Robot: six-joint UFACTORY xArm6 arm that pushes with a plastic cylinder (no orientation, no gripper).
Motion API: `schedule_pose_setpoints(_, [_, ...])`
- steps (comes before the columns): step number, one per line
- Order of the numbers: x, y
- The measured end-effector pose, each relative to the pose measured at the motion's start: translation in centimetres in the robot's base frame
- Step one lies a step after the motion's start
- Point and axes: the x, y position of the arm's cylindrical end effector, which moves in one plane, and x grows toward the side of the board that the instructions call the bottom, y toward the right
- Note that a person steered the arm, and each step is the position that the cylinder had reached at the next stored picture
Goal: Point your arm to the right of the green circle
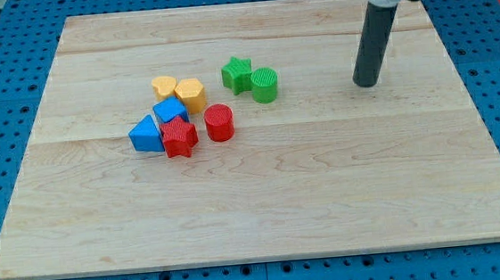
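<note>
The green circle stands on the wooden board, a little above the middle, touching the green star on its left. My tip rests on the board well to the right of the green circle, at about the same height in the view, with a wide gap between them. The dark rod rises from the tip to the view's top.
Left of the green pair lies a cluster: a yellow heart, a yellow hexagon, a blue cube, a blue triangle, a red star and a red cylinder. The board's right edge is beyond the tip.
</note>
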Motion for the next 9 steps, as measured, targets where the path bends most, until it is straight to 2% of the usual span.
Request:
schedule_pose_setpoints(1, [0.4, -4.7])
schedule_pose_setpoints(7, [-0.2, -7.3])
schedule_pose_setpoints(9, [-0.3, -11.5])
